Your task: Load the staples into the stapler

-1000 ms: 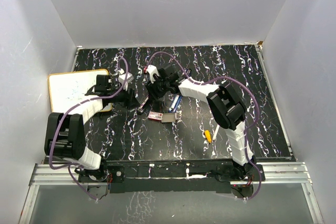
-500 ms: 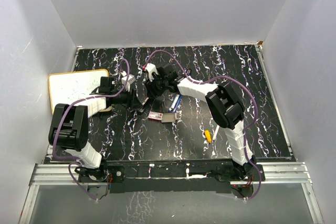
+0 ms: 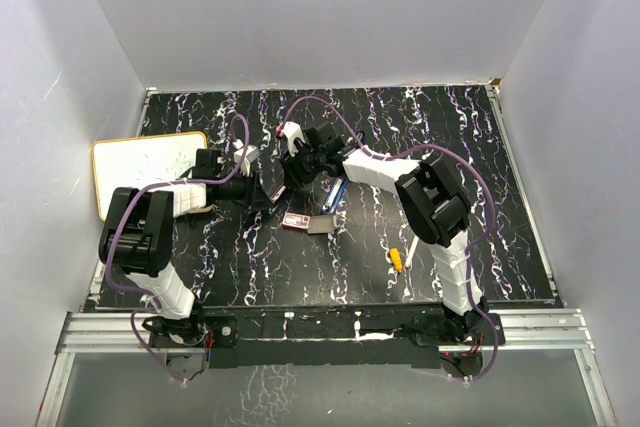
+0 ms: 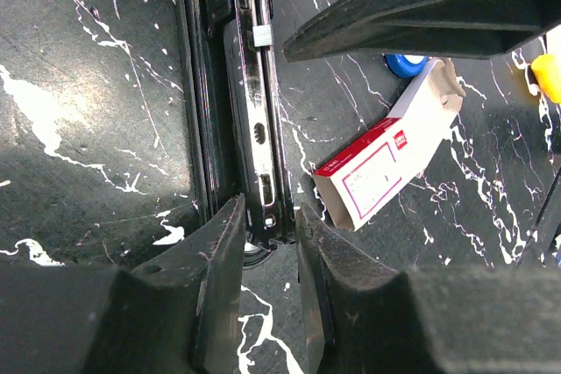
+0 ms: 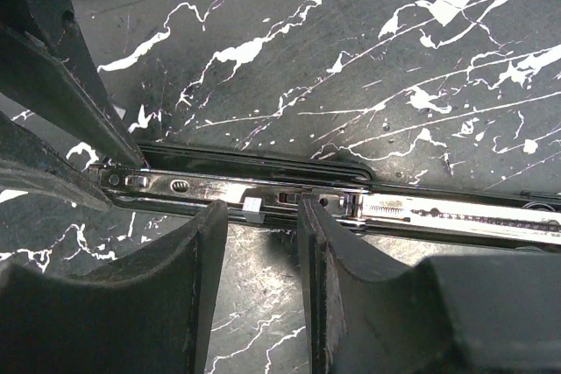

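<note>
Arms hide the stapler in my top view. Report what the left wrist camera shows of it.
Observer: The left gripper straddles one end of the open stapler.
Operator: Now the right wrist.
Observer: The right gripper hangs over the stapler, jaws apart, a small white tab between them.
Operator: Check the staples.
Observer: The box lies beside the stapler, its tan tray slid partly out.

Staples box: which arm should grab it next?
Probably right. The left gripper clamps the stapler at its end, steadying it; the right gripper is open over it, free to reach the box.
</note>
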`<state>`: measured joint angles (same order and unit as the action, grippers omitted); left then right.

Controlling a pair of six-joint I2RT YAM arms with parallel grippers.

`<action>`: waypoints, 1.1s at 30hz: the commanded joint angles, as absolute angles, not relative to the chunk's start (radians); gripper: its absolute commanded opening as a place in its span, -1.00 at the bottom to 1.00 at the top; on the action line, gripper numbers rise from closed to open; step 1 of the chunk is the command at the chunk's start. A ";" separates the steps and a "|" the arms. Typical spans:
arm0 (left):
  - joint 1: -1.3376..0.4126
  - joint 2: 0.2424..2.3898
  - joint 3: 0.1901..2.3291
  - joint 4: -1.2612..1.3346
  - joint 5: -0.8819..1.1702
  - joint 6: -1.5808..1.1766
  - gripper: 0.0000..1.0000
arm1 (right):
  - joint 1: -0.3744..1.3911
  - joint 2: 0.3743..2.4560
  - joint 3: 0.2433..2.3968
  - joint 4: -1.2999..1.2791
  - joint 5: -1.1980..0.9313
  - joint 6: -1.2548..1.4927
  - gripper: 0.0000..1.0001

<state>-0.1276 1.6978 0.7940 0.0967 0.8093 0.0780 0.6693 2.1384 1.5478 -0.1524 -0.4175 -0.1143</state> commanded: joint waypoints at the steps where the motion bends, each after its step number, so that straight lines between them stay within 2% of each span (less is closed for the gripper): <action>1: -0.141 1.723 0.806 0.081 0.826 0.069 -0.66 | 0.665 2.083 1.530 -0.118 -0.425 -0.156 -0.20; 12: -0.146 1.746 0.815 0.078 0.809 0.016 -1.00 | 0.649 2.033 1.482 -0.109 -0.511 -0.168 -0.17; 19: -0.149 1.748 0.830 0.052 0.810 0.014 -1.00 | 0.650 2.049 1.457 -0.088 -0.450 -0.180 -0.17; 33: -0.151 1.752 0.834 0.041 0.825 0.015 -1.00 | 0.654 2.131 1.548 -0.099 -0.459 -0.106 -0.21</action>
<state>-0.1360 1.7344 0.8246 0.0891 0.8131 0.0139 0.6525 2.1128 1.4929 -0.1463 -0.4484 -0.1345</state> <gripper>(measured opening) 0.245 0.401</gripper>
